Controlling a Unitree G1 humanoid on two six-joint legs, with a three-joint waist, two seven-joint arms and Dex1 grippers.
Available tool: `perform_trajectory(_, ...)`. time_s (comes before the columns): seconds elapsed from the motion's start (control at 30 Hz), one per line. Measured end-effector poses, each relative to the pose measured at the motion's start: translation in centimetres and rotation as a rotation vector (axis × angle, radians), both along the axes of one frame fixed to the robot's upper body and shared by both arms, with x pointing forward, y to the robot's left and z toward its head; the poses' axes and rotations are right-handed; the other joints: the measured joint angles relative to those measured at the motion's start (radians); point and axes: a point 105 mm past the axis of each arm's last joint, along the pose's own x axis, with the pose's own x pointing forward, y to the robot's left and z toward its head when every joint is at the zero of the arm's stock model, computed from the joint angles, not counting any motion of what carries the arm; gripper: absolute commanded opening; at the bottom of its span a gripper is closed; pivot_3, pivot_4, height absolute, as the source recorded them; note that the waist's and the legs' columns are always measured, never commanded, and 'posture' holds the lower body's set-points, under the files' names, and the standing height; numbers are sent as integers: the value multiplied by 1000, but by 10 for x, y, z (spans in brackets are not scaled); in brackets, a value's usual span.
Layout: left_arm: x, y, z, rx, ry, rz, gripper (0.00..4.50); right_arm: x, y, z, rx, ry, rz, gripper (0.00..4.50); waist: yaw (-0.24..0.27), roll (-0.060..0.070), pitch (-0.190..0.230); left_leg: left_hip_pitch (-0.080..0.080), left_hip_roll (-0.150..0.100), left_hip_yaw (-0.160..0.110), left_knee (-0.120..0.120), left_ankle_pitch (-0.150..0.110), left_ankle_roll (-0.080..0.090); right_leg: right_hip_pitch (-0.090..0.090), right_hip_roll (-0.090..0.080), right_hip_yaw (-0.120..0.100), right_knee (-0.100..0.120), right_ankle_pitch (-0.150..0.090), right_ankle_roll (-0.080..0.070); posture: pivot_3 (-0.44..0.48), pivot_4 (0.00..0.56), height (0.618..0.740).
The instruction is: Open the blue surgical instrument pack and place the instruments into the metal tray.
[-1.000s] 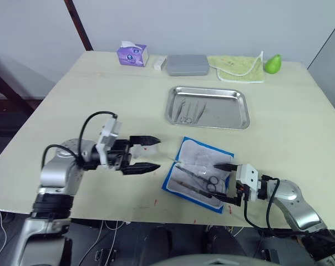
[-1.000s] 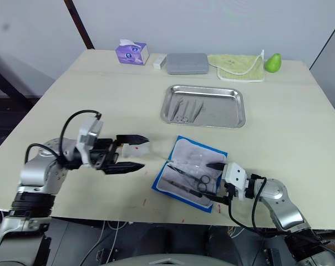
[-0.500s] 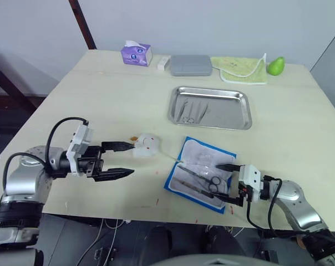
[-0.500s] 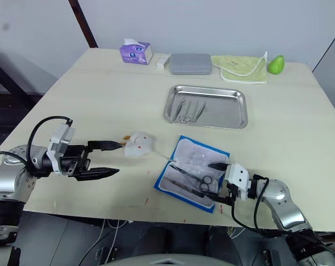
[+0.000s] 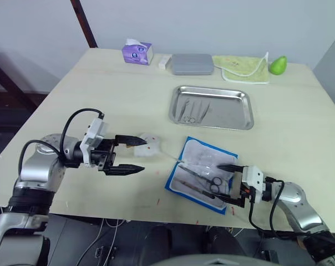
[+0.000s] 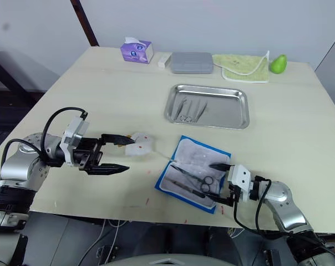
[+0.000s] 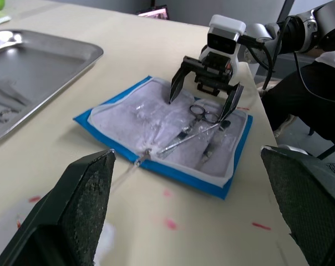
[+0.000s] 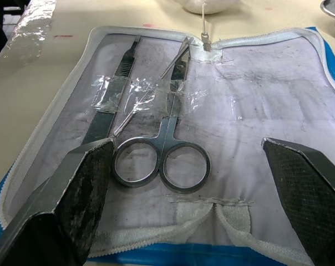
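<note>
The blue surgical instrument pack [image 5: 201, 173] lies unfolded flat on the table [image 5: 101, 88], near the front edge, pale lining up with a blue border showing around it. Three instruments rest on the lining: a pair of ring-handled scissors [image 8: 166, 145], a flat-handled tool [image 8: 109, 100] beside it, and a thin probe-like piece [image 8: 148, 94] crossing between them — clear tape strips lie over their shafts. A thin white zipper pull or cord [image 5: 170, 158] runs from the middle of the pack's left edge toward a crumpled white wad [image 5: 147, 145] on the table.

The right gripper [image 5: 232, 182] sits at the pack's near-right corner, fingers spread wide, one finger over the lining and the other at the blue edge; it holds nothing. In the right wrist view the scissors' rings lie between the two fingers.

The left gripper [image 5: 131, 155] hovers above bare tabletop to the left of the pack, well apart from it, fingers spread wide and empty. Its upper finger tip is just beside the white wad; contact cannot be determined.

The metal tray [image 5: 211, 107] stands farther back on the table, beyond the pack, and already carries several thin silver tools [image 5: 191, 111] in its left half.

Along the far edge — a purple tissue box [image 5: 137, 53], a grey rectangular case [image 5: 192, 64], a yellow-green cloth [image 5: 240, 68] and a green pear-shaped object [image 5: 277, 65].
</note>
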Motion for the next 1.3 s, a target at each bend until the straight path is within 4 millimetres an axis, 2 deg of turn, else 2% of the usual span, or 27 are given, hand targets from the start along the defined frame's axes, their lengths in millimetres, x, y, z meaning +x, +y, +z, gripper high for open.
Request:
perform_trajectory(0.07, 6, -11, -1, 3, -9, -42, 4431, -5, -5, 2, 4, 14, -16, 4500, 6, -1, 1, -1, -1, -1, 1, -1, 1, 0, 0, 0, 0, 0, 1, 0, 150, 736)
perform_trajectory(0.2, 12, -22, -4, 9, -13, -81, 4431, -20, -17, 11, 11, 56, -34, 4500, 2, 7, 8, -7, -2, 0, 1, -2, 3, -8, 0, 1, 2, 1, 6, 0, 150, 736)
perform_trajectory(0.33, 17, -28, -6, 18, -15, -104, 4431, -38, -37, 27, -3, 109, -78, 4500, -5, 11, 11, -23, -6, -3, 3, -2, 3, -22, 1, 0, 4, 1, 6, 0, 150, 736)
perform_trajectory(0.6, 23, -45, -15, 16, -32, -161, 4431, -66, -60, 85, -21, 43, -174, 4500, -8, 13, 20, -23, -6, -3, 9, -2, 3, -22, 2, 1, 5, 1, 7, 0, 150, 736)
perform_trajectory(0.83, 24, -66, -27, 41, -53, -238, 4431, -73, -63, 131, -20, -37, -242, 4500, -7, 11, 23, -23, -7, -4, 16, -2, 3, -17, 2, 1, 5, 4, 11, 0, 150, 736)
perform_trajectory(1.0, 27, -80, -37, 99, -77, -305, 4431, -74, -59, 162, -51, -50, -205, 4500, -10, 9, 25, -23, -7, -4, 16, -2, 4, -17, 2, 2, 5, 5, 13, 0, 150, 736)
perform_trajectory(1.3, 40, -99, -51, 139, -113, -335, 4431, -63, -57, 178, -74, -64, -174, 4500, -7, 8, 25, -25, -8, -4, 17, -3, 5, -17, 2, 2, 4, 5, 13, 0, 150, 736)
